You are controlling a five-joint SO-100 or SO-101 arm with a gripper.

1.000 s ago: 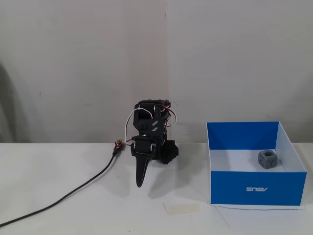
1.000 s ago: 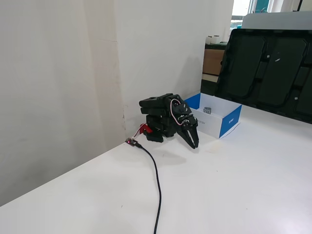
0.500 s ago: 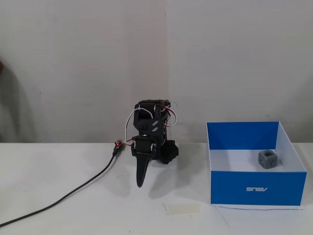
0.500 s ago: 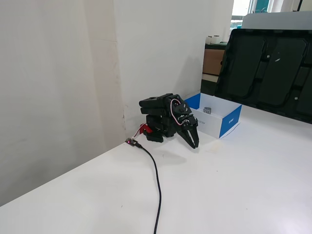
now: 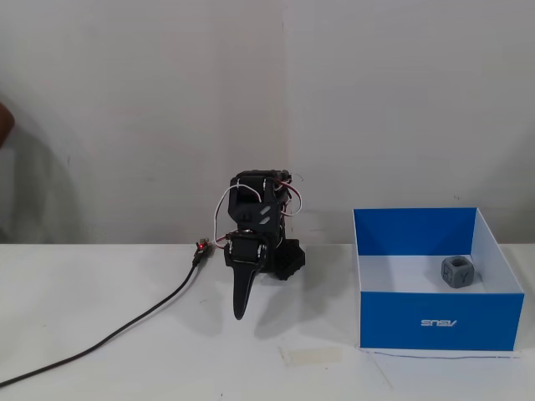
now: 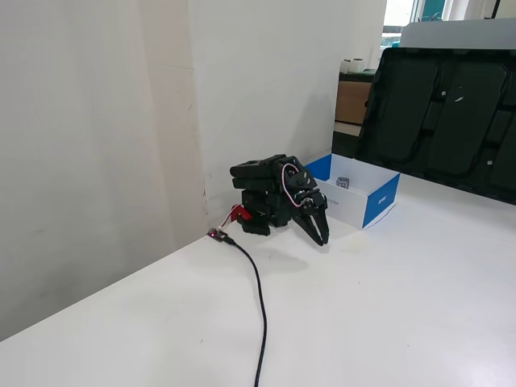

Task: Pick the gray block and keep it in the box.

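**One block, already in the box, and the pincer nowhere near it**

One gray block [image 5: 457,271] is in view, and it sits on the white floor inside the box [image 5: 440,322], toward the back and to the right of the middle as a fixed view shows it. It rests free, touching neither the blue walls nor the arm. In the other fixed view it shows only as a small gray speck [image 6: 343,182] inside the box [image 6: 380,200].

The pincer [image 5: 240,313] hangs on the folded arm, its tips pointing down at the table [image 5: 100,292], well apart from the box. From the pincer the block lies to the right in this view and somewhat farther back, with the near-left box wall between them. The block is a cube, so it has no long axis to line up with.

The jaws look drawn together into one narrow point, with nothing between them [image 6: 322,239]; only a thin gap is visible above the tips in the other fixed view.

Judging from how things lie, the placing seems done: the block is inside and the arm appears tucked in a rest pose.

The count:
- one arm
- one block
- one box
- one black cable [image 5: 125,324] running across the table to the arm's base
- one pale strip of tape [image 5: 311,355] on the table in front of the box
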